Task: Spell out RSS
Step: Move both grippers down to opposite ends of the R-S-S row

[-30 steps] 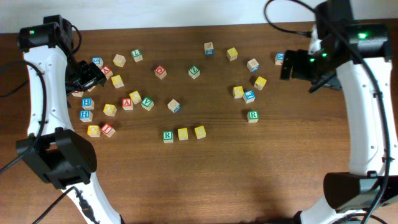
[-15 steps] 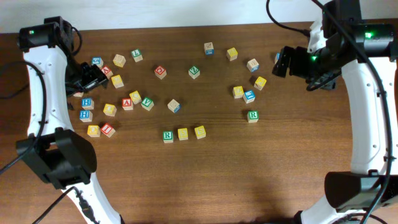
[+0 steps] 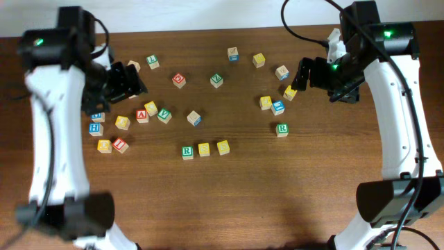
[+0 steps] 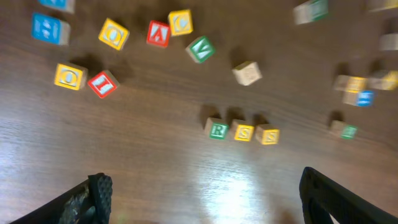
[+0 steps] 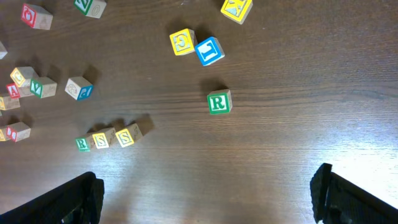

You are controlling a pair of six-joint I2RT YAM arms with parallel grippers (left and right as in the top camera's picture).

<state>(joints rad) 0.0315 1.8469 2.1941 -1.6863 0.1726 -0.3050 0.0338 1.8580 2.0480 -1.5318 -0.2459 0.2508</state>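
RSS row (image 3: 204, 149): three wooden letter cubes, side by side, middle of table (image 3: 277, 201), away from all edges. Judged light, rigid, smooth-faced; grip one cube across opposite side faces. Both empty: left gripper (image 4: 205, 186), right gripper (image 5: 205, 190), jaws spread wide.

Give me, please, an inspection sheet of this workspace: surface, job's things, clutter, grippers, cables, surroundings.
Surface: brown wooden table, no spills seen.
Job's things: green R, first S and second S stand side by side in a row near the front middle, reading RSS.
Clutter: a spare R stands alone to the right of the row; other letter cubes are scattered across the far half.
Grippers: left gripper open, holding nothing; right gripper open, holding nothing; both above the table.
Cables: black cables hang by the arms, none on the cubes.
Surroundings: white strip beyond the far edge; nothing else seen.
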